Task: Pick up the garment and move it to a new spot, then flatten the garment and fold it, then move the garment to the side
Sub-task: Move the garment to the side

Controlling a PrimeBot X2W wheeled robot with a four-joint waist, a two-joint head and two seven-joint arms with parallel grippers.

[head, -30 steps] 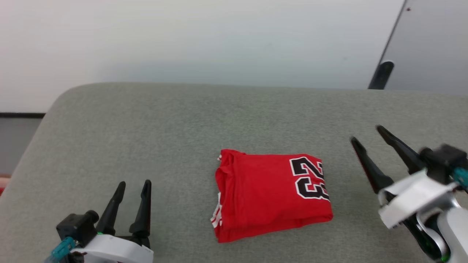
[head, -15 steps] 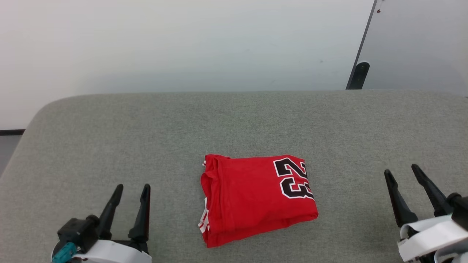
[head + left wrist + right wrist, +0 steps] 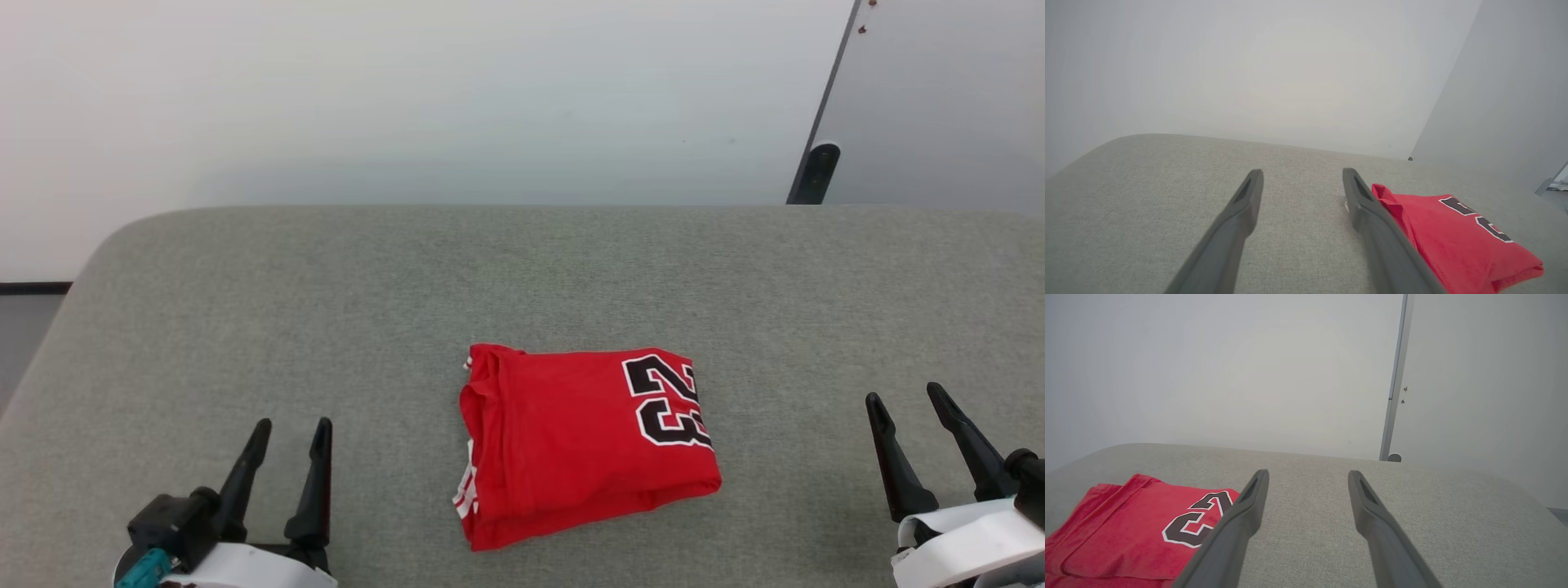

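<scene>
On the cushion (image 3: 245, 327) lies one folded garment (image 3: 571, 441), with left gripper (image 3: 294, 425) and right gripper (image 3: 904, 394) both gaping empty.

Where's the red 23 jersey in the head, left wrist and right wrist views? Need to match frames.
Head view: jersey lower centre, lying on the grey cushion.
Left wrist view: jersey lower right, running to the bottom edge.
Right wrist view: jersey lower left corner, number 23 facing up.
Shared landmark: wall panel edge, up and right of the jersey in head and right wrist views, above it in left wrist view.
</scene>
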